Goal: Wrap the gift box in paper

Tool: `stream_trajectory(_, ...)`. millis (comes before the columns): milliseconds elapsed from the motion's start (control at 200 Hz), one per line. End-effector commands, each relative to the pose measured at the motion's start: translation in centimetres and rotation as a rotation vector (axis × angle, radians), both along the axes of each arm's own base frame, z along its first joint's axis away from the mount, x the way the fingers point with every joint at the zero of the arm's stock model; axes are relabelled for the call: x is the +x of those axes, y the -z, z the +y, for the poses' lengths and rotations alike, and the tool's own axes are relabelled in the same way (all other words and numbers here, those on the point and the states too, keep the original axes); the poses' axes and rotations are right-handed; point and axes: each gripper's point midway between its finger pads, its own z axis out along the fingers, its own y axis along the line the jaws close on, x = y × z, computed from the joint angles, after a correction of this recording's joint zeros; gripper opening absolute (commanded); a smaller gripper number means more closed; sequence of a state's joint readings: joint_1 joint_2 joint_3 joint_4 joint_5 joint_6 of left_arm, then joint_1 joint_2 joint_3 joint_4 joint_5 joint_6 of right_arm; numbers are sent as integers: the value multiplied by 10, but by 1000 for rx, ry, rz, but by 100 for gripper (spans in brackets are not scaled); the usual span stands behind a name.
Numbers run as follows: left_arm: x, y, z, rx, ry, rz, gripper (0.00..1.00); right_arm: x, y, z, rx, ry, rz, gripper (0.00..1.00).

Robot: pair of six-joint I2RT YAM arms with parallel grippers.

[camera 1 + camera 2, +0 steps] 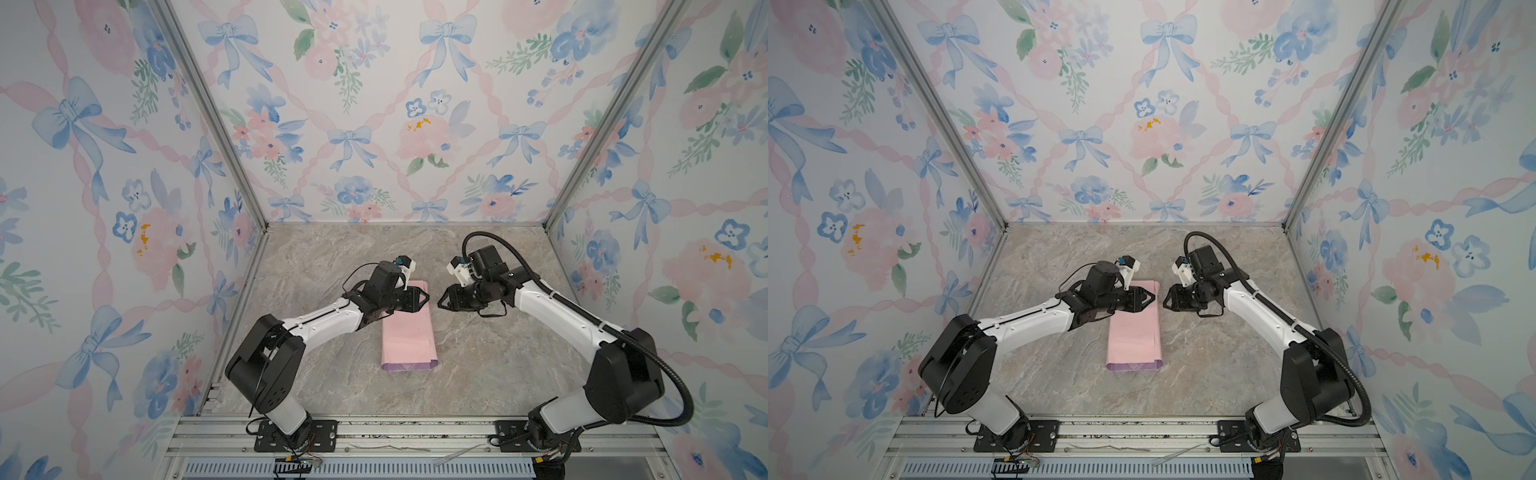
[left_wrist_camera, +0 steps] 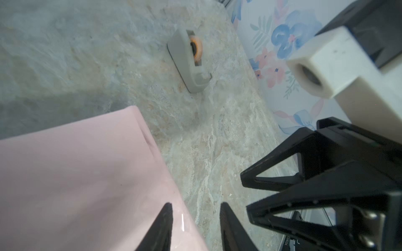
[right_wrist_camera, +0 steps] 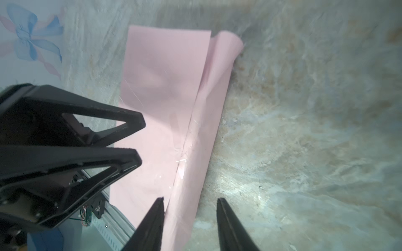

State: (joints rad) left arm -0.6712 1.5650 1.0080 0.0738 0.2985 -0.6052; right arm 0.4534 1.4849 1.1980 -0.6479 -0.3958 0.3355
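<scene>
Your left gripper [image 1: 424,299] hangs over the far end of the folded paper [image 1: 409,332], jaws apart, empty; your right gripper [image 1: 441,304], also parted and empty, sits just off its right edge. Paper runs front-to-back; box isn't visible, probably inside.

Cannot see the far corner of the paper [image 1: 409,336] in both top views: covered by the left pincer [image 1: 424,300]. Cut off by the edge in both wrist views.
</scene>
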Motion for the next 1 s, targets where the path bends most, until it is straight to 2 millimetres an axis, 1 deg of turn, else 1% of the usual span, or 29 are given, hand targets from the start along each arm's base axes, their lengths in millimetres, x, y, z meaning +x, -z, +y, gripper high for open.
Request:
stream_trajectory(0, 2, -16, 32, 41, -110, 4, 42, -8, -11, 0, -49, 36, 2, 46)
stream_trajectory(70, -2, -9, 55, 57, -174, 45, 45, -10, -7, 5, -67, 46, 26, 49)
stream_trajectory(150, -10, 6, 84, 66, -251, 105, 48, -10, 6, 15, -85, 56, 65, 56)
stream_trajectory(205, -15, 17, 101, 62, -293, 142, 49, -10, 19, 21, -103, 56, 103, 61)
stream_trajectory(280, -22, 30, 115, 57, -327, 183, 51, -7, 33, 30, -111, 58, 147, 62)
stream_trajectory(315, -25, 36, 118, 59, -331, 198, 51, -6, 33, 34, -99, 55, 149, 63)
stream_trajectory(320, -26, 37, 119, 59, -332, 201, 52, -6, 38, 35, -106, 55, 159, 63)
stream_trajectory(340, -27, 37, 119, 58, -333, 204, 52, -5, 44, 38, -111, 55, 176, 63)
stream_trajectory(405, -27, 39, 118, 53, -330, 215, 53, -4, 51, 46, -97, 48, 196, 64)
stream_trajectory(415, -33, 49, 120, 65, -328, 238, 53, -4, 52, 47, -94, 48, 200, 64)
stream_trajectory(440, -34, 53, 120, 67, -327, 251, 53, -4, 54, 50, -89, 44, 207, 64)
stream_trajectory(630, -34, 63, 112, 48, -304, 277, 52, -9, 68, 69, -59, 18, 256, 63)
stream_trajectory(815, -31, 72, 104, 52, -286, 285, 51, -12, 69, 79, -39, 15, 271, 60)
stream_trajectory(935, -31, 73, 93, 48, -259, 286, 50, -14, 66, 81, -36, 30, 270, 59)
stream_trajectory(995, -32, 75, 88, 56, -246, 286, 49, -14, 65, 81, -39, 40, 260, 56)
